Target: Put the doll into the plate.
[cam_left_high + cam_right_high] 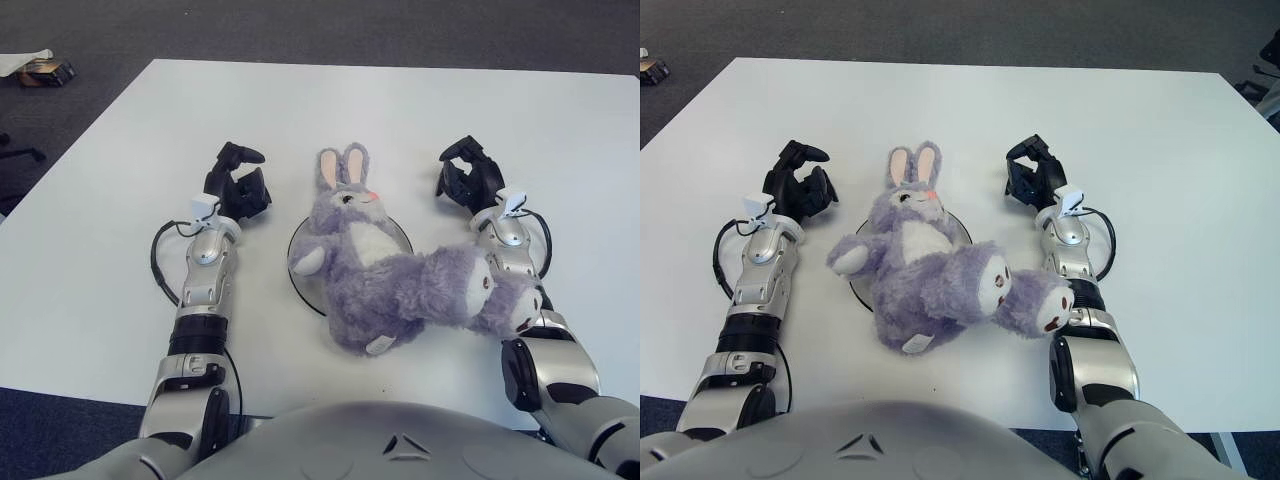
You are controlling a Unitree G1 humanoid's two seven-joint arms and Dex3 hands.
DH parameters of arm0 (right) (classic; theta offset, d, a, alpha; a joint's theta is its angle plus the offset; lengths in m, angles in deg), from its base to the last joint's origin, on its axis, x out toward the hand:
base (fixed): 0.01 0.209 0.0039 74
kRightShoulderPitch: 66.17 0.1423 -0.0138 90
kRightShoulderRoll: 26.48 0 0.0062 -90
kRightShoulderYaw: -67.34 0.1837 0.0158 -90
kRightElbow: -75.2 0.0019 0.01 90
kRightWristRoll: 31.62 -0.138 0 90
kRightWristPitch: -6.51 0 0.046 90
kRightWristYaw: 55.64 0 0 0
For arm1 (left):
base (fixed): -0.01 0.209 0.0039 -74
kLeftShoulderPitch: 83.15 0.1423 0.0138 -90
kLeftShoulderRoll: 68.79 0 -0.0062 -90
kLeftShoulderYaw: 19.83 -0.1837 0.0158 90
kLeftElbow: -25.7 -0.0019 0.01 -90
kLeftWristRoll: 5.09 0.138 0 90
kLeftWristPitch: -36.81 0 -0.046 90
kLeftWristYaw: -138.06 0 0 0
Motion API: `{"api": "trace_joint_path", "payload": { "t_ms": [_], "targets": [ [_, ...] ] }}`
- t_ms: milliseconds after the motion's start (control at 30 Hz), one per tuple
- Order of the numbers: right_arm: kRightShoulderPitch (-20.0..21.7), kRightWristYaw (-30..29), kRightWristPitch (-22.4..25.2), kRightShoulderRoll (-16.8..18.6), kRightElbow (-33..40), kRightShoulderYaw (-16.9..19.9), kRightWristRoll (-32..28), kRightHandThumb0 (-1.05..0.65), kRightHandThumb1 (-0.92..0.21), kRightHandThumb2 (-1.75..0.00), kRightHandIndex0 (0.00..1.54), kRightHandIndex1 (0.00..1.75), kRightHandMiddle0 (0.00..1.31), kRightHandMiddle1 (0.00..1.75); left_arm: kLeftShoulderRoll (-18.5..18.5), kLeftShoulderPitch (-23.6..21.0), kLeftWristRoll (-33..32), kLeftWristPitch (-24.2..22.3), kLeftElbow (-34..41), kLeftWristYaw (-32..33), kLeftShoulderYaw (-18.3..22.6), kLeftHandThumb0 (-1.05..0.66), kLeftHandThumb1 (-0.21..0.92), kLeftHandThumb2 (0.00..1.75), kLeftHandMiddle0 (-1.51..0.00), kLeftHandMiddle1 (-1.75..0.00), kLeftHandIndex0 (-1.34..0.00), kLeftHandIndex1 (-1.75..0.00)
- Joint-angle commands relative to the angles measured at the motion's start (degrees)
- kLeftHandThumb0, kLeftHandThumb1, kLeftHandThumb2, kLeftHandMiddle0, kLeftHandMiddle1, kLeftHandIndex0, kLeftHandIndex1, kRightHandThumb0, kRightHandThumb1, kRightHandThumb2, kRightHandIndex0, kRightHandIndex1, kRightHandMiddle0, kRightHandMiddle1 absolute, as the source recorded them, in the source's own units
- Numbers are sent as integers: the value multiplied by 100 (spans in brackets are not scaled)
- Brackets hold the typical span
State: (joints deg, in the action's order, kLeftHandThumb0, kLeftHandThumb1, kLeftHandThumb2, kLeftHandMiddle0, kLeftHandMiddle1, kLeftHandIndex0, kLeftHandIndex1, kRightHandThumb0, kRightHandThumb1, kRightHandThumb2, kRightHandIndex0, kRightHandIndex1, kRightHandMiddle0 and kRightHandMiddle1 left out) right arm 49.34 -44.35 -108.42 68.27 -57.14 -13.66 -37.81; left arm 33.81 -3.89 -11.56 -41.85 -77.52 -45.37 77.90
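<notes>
Both hands hold nothing: your left hand (236,186) sits curled left of the plate (300,262), your right hand (466,180) curled to its right. Between them the doll (375,265) lies across the plate, legs spilling onto the table (90,260) against your right forearm.

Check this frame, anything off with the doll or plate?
The doll lies on the plate but overhangs it: its legs splay off the rim toward the right forearm, one foot against it. The plate is mostly hidden. Left robot hand and right robot hand flank it, holding nothing.
</notes>
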Motion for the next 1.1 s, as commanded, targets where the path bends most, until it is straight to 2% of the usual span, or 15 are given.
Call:
{"api": "trace_joint_path", "payload": {
  "t_ms": [0, 500, 1067],
  "targets": [
    [-486, -64, -45, 152, -198, 22, -12, -38, -72, -81, 91, 175, 32, 175, 102, 607, 20, -140, -167, 0, -51, -42, 53, 105, -106, -175, -45, -175],
    [-532, -312, -39, 167, -146, 34, 75, -38, -72, -80, 90, 175, 31, 175, 70, 671, 13, -321, -69, -87, -92, -42, 52, 107, -108, -175, -46, -175],
    [-271, -492, 137, 123, -378, 59, 94, -35, -91, -53, 84, 175, 20, 175, 17, 444, -39, -336, -223, -135, -85, -42, 52, 107, -107, -175, -46, -175]
  ]
}}
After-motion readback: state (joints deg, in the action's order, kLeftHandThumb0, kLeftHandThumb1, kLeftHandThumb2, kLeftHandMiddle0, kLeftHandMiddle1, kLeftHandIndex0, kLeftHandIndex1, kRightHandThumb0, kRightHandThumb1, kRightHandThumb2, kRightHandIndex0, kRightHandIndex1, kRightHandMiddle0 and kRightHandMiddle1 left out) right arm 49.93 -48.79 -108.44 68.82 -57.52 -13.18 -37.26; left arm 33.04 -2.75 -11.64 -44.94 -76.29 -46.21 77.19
